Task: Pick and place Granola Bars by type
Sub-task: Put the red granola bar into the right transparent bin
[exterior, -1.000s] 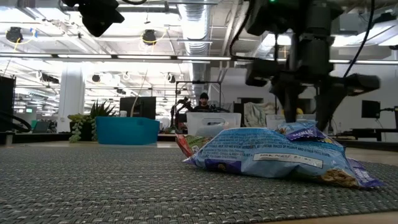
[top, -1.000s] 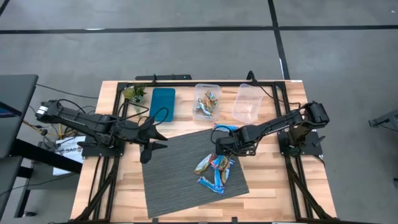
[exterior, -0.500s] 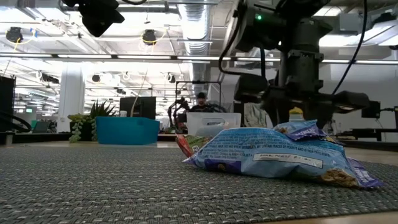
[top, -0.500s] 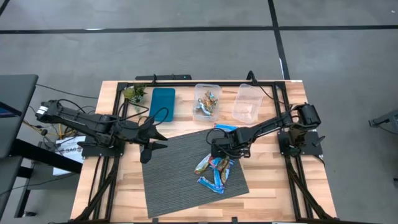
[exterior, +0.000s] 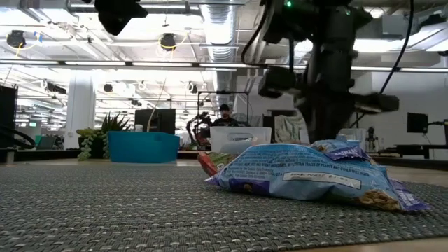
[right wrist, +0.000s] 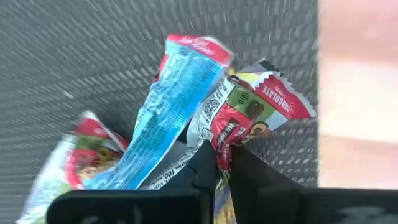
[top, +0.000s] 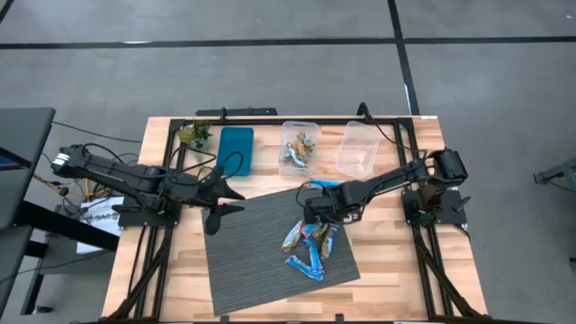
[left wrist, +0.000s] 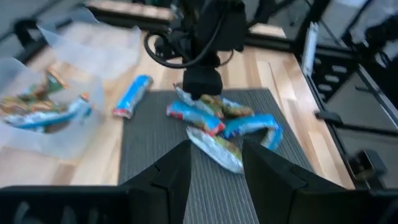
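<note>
Since the earlier frame, the right gripper has stayed low at the pile of Granola Bars on the grey mat and its fingers have been closed; a red-wrapped bar is pinched between them. A blue-white bar lies apart on the table just off the mat's far edge. The left gripper is held half open and empty over the mat's left corner.

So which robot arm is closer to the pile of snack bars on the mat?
The right. The right gripper is down at the pile of granola bars, jaws shut on a red-wrapped bar. The left gripper waits across the mat.
</note>
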`<state>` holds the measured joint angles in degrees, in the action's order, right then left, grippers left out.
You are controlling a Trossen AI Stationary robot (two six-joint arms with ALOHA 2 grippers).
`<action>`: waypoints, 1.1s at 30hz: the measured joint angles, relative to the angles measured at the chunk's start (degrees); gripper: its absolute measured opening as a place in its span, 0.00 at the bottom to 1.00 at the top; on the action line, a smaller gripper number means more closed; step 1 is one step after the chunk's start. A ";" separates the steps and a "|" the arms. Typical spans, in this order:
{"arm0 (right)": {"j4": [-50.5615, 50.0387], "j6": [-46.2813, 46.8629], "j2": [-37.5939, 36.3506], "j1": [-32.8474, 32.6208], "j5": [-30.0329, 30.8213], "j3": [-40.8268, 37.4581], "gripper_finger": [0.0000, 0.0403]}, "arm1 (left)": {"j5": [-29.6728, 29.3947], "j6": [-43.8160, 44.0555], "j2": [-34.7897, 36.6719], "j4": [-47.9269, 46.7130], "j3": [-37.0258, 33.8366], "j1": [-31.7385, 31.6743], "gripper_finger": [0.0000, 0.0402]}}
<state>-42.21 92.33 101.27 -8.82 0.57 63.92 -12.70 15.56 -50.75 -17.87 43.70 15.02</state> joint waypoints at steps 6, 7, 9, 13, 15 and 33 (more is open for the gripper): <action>-9.90 -2.33 -9.63 4.16 9.25 0.20 0.01 | -3.23 -0.34 0.01 4.32 0.00 -0.44 0.34; -11.13 -2.90 -11.83 5.27 10.69 0.20 0.01 | -3.16 -0.32 -0.03 4.99 0.00 -0.88 0.34; -14.25 -4.21 -15.79 7.81 13.30 0.31 0.02 | -3.07 -0.16 -0.04 5.99 0.00 -2.26 0.34; -19.44 -8.92 -22.91 14.49 16.59 0.26 0.03 | -1.01 0.67 -1.98 5.92 1.46 -6.71 0.32; -21.48 -12.61 -25.18 18.12 16.80 0.26 0.02 | 1.81 0.56 -4.56 5.09 4.68 -9.48 0.29; -21.60 -45.22 -22.30 40.52 14.31 0.20 0.06 | 14.30 -12.44 -32.86 -22.11 44.26 -25.66 0.14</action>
<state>-63.81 47.11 78.97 31.70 14.87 64.12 1.60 3.13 -83.61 -39.98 87.96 -10.64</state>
